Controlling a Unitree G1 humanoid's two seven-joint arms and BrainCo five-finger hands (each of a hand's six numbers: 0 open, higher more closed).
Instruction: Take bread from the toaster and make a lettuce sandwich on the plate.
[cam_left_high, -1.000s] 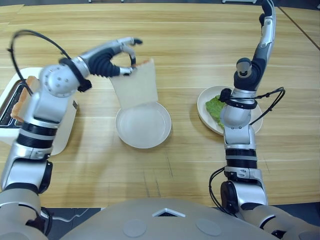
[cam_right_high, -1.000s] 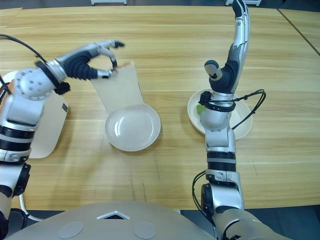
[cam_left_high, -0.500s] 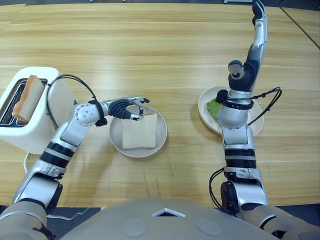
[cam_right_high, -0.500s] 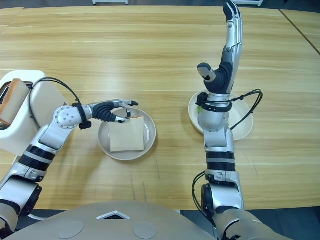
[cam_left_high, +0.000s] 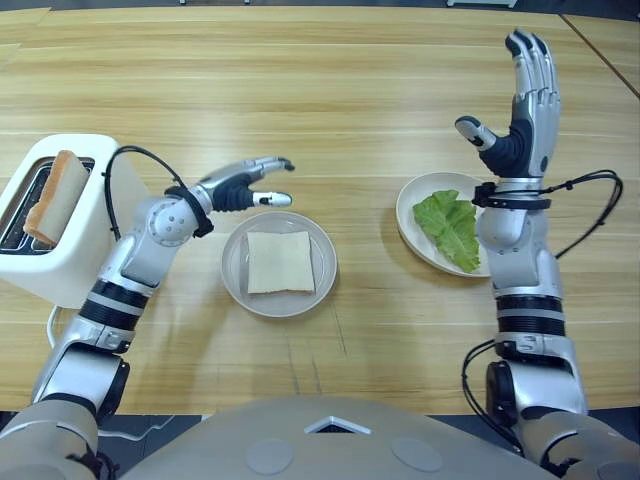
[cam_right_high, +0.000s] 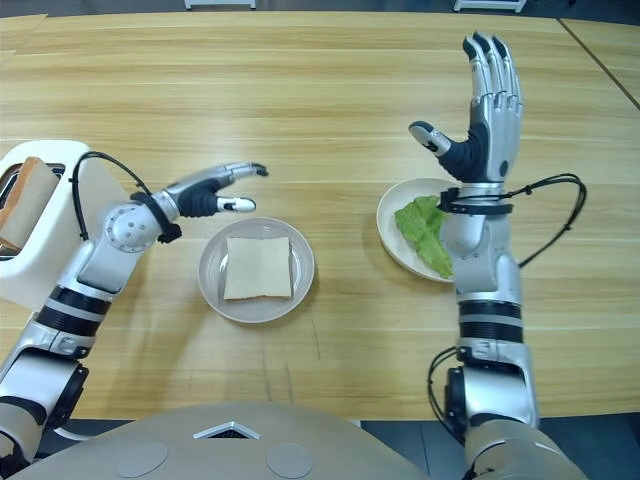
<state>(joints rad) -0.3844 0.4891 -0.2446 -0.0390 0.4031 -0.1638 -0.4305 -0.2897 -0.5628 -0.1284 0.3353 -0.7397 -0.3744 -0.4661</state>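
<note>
A slice of white bread (cam_left_high: 279, 262) lies flat in the round plate (cam_left_high: 234, 284) at the table's middle. My left hand (cam_left_high: 248, 182) hovers just above and left of the plate, fingers spread and open, holding nothing. A second, toasted slice (cam_left_high: 52, 193) stands in the slot of the white toaster (cam_left_high: 62, 250) at the far left. Green lettuce (cam_left_high: 449, 226) lies on a second plate (cam_left_high: 411, 199) to the right. My right hand (cam_left_high: 522, 108) is raised upright beyond that plate, open with fingers extended.
The wooden table (cam_left_high: 330, 90) stretches wide behind both plates. A black cable (cam_left_high: 118, 170) loops from my left arm near the toaster.
My left hand carried the bread slice down into the plate, let go of it and drew back up and left. The right arm shifted right, uncovering the lettuce.
</note>
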